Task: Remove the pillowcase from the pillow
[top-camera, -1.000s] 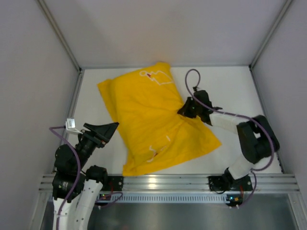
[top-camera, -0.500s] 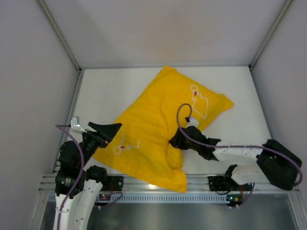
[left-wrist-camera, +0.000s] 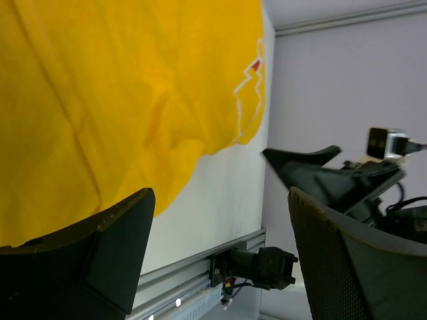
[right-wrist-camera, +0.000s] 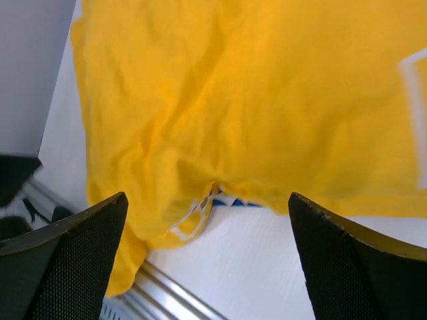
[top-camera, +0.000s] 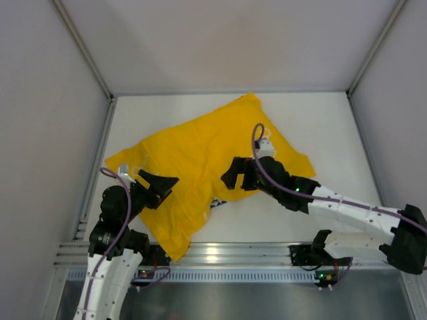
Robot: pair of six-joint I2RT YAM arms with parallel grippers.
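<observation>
Both left gripper (top-camera: 165, 190) and right gripper (top-camera: 233, 177) gape over the pillowcase (top-camera: 193, 148).

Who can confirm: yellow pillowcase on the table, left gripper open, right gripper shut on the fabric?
Not quite. The right gripper is open, not shut: the right wrist view shows its fingers wide apart, with the pillowcase beyond them and nothing pinched between. The rest holds: the pillowcase lies on the table and the left gripper is open.

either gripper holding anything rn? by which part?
Nothing held. The left gripper and right gripper are both open and empty, close to the pillowcase.
</observation>
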